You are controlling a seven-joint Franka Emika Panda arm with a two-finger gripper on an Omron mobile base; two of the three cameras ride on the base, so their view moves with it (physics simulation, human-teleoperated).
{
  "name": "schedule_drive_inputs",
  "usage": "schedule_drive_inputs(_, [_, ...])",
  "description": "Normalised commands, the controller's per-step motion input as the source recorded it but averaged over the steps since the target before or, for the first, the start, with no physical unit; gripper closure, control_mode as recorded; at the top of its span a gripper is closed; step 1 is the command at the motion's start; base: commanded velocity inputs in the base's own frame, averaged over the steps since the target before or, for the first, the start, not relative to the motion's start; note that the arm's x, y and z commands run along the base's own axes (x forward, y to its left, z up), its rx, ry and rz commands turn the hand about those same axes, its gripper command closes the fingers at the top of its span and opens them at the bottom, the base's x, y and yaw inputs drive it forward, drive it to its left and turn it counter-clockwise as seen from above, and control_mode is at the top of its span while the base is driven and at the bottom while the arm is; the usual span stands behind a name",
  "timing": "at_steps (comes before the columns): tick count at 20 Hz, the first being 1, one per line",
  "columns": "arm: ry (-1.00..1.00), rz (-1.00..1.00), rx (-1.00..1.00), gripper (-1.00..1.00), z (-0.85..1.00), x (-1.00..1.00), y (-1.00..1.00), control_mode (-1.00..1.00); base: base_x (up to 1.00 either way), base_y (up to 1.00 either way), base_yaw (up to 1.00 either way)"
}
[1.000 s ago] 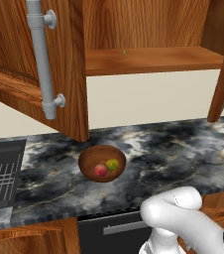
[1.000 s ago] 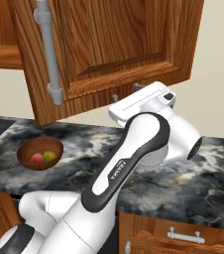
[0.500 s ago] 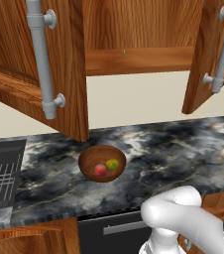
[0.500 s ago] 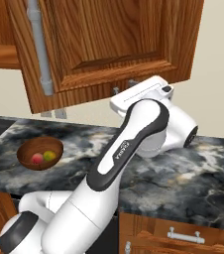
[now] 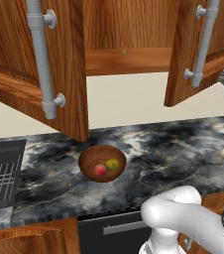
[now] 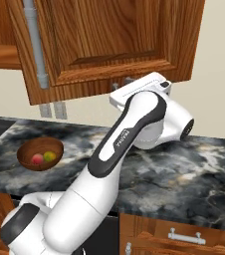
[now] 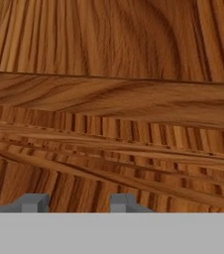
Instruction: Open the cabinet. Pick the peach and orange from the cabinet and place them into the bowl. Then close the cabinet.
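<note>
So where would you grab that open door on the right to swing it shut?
Probably the long grey bar handle on the right door. It runs vertically and stands off the wood on two posts, so two fingers could close across it from the door's front, near mid-height. The door's thin edge offers less purchase.
</note>
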Motion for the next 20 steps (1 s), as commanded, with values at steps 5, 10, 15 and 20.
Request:
schedule_drive_inputs(5, [0.0,-0.13,0.0,-1.0,0.0,0.5,0.0,-1.0,0.0,0.0,0.0])
schedule_drive_inputs(10, [0.03,-0.15,0.0,-1.0,0.0,0.53,0.0,-1.0,0.0,0.0,0.0])
schedule_drive_inputs(15, [0.05,-0.15,0.0,-1.0,0.0,0.62,0.0,-1.0,0.0,0.0,0.0])
schedule_drive_inputs(20, [0.05,-0.16,0.0,-1.0,0.0,0.6,0.0,-1.0,0.0,0.0,0.0])
